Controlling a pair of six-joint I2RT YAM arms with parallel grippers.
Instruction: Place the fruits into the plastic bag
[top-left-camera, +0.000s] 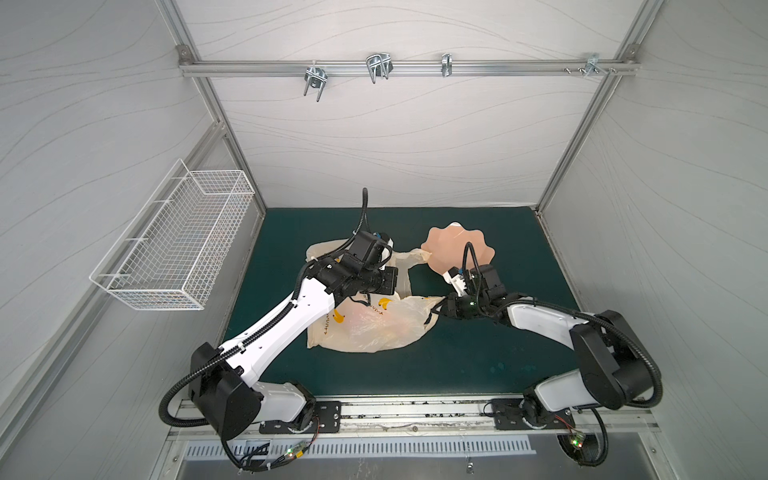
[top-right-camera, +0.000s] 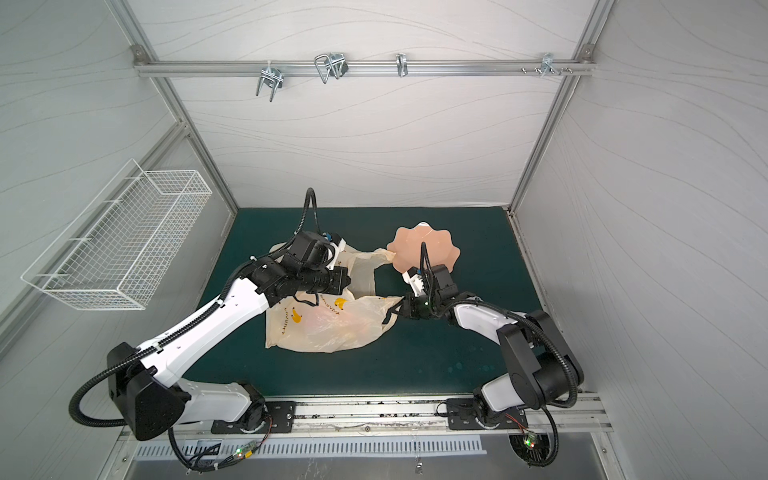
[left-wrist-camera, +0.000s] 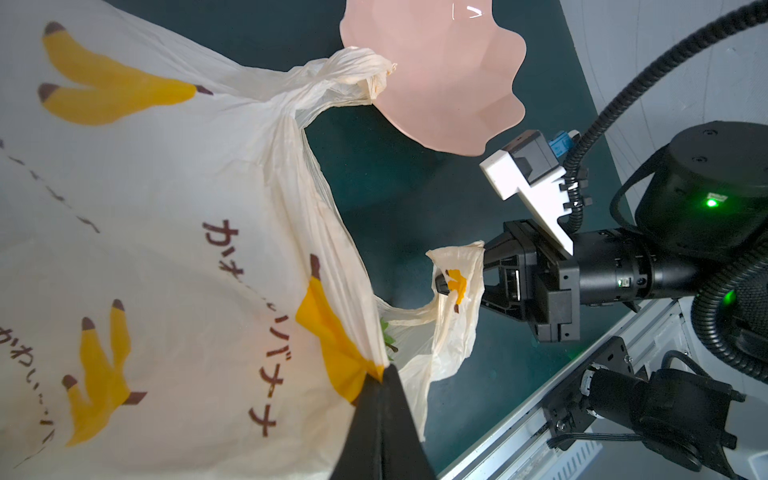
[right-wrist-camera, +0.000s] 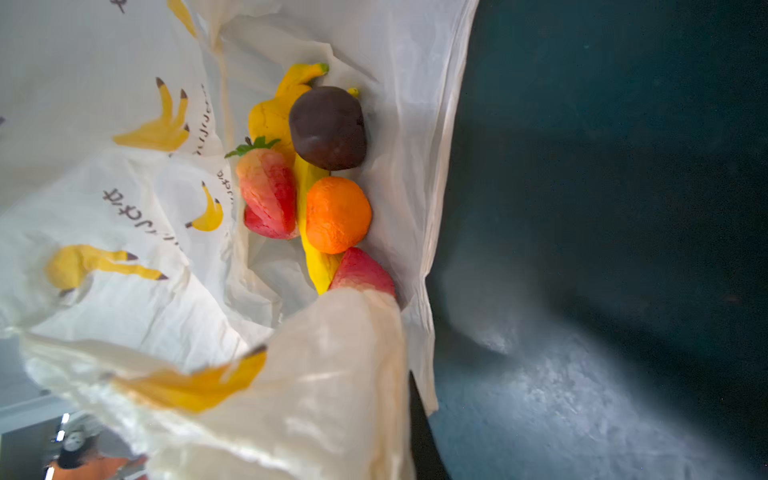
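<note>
The plastic bag (top-left-camera: 365, 328) lies mid-table (top-left-camera: 478, 365) with the fruits (right-wrist-camera: 336, 214) inside. The right gripper (left-wrist-camera: 446, 286) has its jaws pinching a flap of the bag's rim, and the left gripper (left-wrist-camera: 383, 376) has its jaws pinching the mouth edge. A pink dish (top-left-camera: 453, 249) sits toward the far edge.

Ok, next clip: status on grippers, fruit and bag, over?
Left gripper shut on the plastic bag mouth. Right gripper shut on its other edge. Inside: banana, orange, strawberry, dark brown one. Free handle at the pink dish rim.
</note>
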